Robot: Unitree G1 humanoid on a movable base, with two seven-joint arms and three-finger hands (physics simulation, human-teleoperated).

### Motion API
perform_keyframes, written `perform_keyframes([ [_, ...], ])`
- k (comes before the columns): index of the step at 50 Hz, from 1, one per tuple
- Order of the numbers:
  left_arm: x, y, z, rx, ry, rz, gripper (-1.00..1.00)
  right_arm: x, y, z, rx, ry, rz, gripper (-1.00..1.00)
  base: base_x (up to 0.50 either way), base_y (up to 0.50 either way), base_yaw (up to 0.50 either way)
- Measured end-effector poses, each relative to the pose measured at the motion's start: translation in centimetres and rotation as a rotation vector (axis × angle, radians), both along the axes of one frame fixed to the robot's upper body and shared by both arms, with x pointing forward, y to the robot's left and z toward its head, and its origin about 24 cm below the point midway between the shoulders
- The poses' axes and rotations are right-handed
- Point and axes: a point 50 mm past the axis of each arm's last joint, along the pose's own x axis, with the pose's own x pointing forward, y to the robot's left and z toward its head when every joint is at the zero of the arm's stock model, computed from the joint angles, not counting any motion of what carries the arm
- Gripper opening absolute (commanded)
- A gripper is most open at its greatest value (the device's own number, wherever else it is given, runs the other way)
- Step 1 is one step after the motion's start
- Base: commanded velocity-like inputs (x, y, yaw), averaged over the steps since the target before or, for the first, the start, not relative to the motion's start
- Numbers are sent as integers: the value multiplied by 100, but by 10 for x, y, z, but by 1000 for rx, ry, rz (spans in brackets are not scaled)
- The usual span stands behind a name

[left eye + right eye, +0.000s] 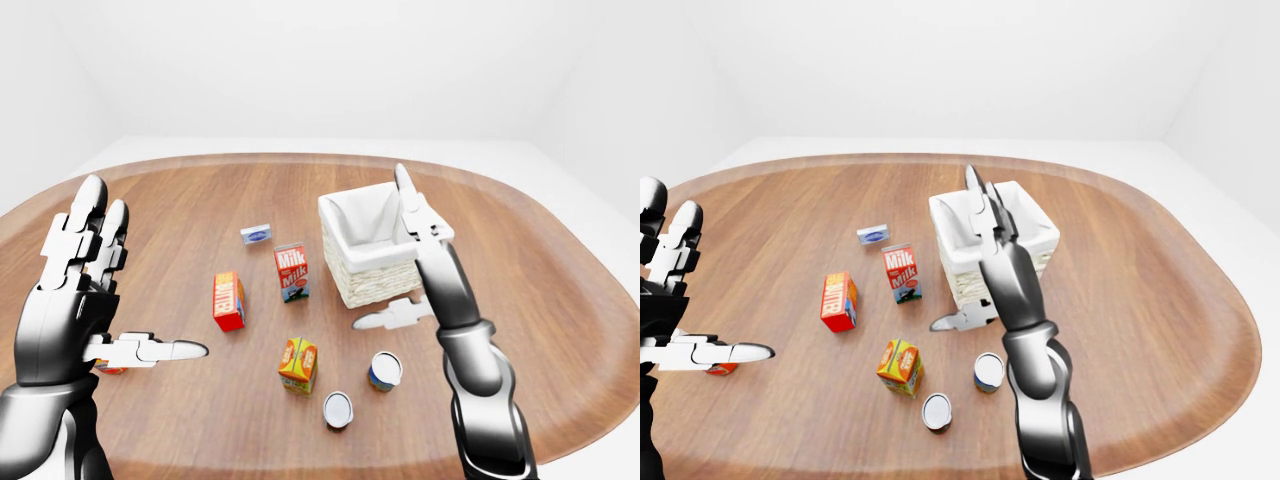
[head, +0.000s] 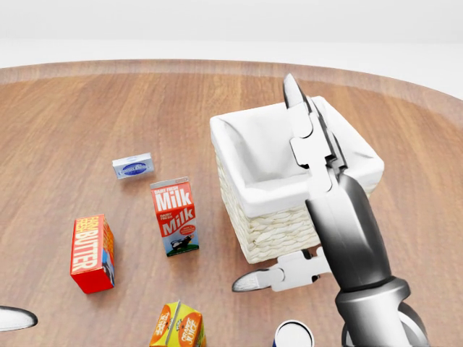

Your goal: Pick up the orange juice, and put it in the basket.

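Observation:
The orange juice (image 1: 298, 365) is a small orange and yellow carton standing on the wooden table, low in the left-eye view; it also shows at the bottom edge of the head view (image 2: 177, 327). The white wicker basket (image 1: 372, 282) with a white cloth lining stands up and to the right of it and looks empty. My right hand (image 1: 392, 262) is open, fingers pointing up in front of the basket and thumb stretched left, well above the juice. My left hand (image 1: 140, 280) is open at the left, apart from every object.
A milk carton (image 1: 292, 272), a red butter box (image 1: 229, 300) and a small blue-white box (image 1: 256, 235) stand left of the basket. Two cans (image 1: 385, 370) (image 1: 338, 409) sit right of the juice. A small red thing (image 1: 110, 368) peeks out under my left hand.

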Motion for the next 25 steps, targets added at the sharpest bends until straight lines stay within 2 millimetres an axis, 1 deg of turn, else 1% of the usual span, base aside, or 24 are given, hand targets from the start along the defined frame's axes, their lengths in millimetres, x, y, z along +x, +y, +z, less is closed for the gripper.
perform_keyframes([
  [25,0,-1,0,4,2,-1,100,9,29,-12,-207,76,62,100,0,0,0],
])
